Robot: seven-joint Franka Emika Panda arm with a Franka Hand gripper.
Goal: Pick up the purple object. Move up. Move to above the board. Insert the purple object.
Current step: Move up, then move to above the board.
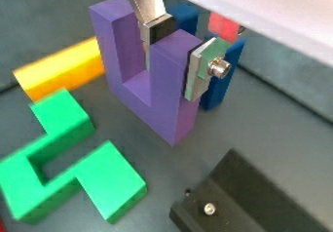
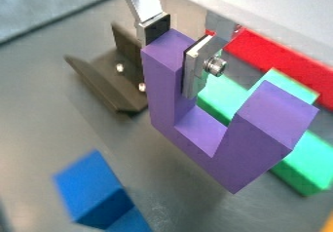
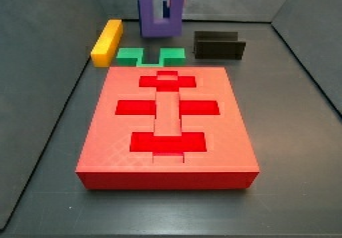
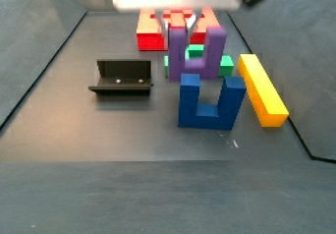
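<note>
The gripper [image 4: 183, 24] (body blurred) hides part of the board [image 4: 149, 29] behind it

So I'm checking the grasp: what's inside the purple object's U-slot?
One finger of the end effector sits in the slot of the purple object, the other outside, clamping one prong. The rest of the slot is open. Contact faces are hidden.

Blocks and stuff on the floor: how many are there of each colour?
Purple: 1, the U block, one prong between the pincer's fingers
Red: 1, the board
Green: 1, flat block
Yellow: 1, bar
Blue: 1, U block
Black: 1, fixture
Total: 6
</note>
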